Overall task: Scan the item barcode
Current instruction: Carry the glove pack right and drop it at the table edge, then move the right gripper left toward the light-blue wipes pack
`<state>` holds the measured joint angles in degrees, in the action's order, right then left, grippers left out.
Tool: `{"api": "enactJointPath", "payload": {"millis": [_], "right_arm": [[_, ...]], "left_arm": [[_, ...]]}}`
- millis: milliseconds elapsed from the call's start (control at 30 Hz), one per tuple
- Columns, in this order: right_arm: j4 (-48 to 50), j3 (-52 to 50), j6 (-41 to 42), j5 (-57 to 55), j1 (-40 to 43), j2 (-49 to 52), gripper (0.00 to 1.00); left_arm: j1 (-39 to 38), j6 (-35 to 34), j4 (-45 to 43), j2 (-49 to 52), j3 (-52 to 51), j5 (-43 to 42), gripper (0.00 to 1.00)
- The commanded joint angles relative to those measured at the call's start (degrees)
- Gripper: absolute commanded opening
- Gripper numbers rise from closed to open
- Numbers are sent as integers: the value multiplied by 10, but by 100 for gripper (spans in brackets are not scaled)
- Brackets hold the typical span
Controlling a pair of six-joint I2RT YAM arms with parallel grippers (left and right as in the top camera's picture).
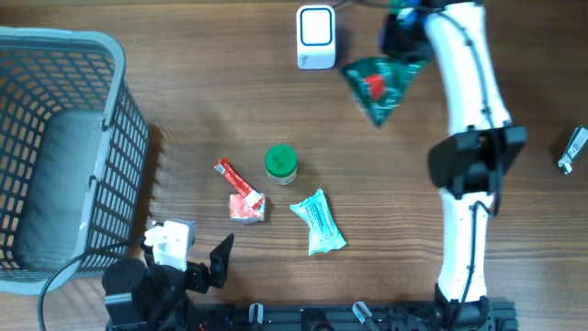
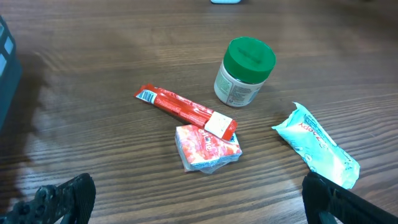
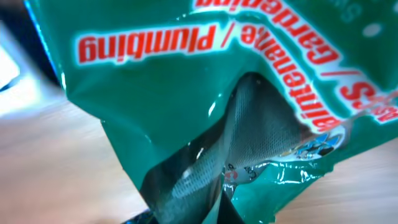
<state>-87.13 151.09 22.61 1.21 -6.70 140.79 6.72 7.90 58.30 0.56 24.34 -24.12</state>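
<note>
the right gripper is pinched nearly shut on the top edge of the green packet, which hangs above the far side of the bench. its long axis runs back toward the robot. the white scanner stands just to the packet's left, close but apart, so the right arm is far nearer. the left gripper gapes wide, holding nothing, beside the grey basket; nothing shows inside the basket. a green-lidded jar and the blue pouch lie on the bench between the two arms.

Brown wood-grain table, matte top, soft even light, faint shadows
</note>
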Motion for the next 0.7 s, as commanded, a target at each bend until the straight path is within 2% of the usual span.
{"api": "enactJointPath", "payload": {"millis": [0, 200, 267, 300, 333, 367, 400, 567, 667], "right_arm": [[24, -17, -58, -79, 131, 0, 5], [153, -151, -76, -46, 319, 4, 5], [192, -202, -76, -10, 368, 4, 16], [197, -215, -76, 8, 385, 4, 31], [195, -216, -76, 30, 398, 4, 57], [192, -216, -76, 59, 411, 4, 72], [185, -212, -75, 88, 421, 1, 98], [146, -196, -25, 137, 438, -54, 100], [115, -196, 0, 180, 438, -146, 100]], "left_arm": [[2, 7, -2, -2, -1, -9, 100], [2, 7, -2, -2, -1, -9, 100], [2, 7, -2, -2, -1, -9, 100], [2, 7, -2, -2, -1, -9, 100], [2, 7, -2, -2, -1, -9, 100], [2, 7, -2, -2, -1, -9, 100], [2, 7, -2, -2, -1, -9, 100], [2, 7, -2, -2, -1, -9, 100], [2, 7, -2, -2, -1, -9, 100]]}}
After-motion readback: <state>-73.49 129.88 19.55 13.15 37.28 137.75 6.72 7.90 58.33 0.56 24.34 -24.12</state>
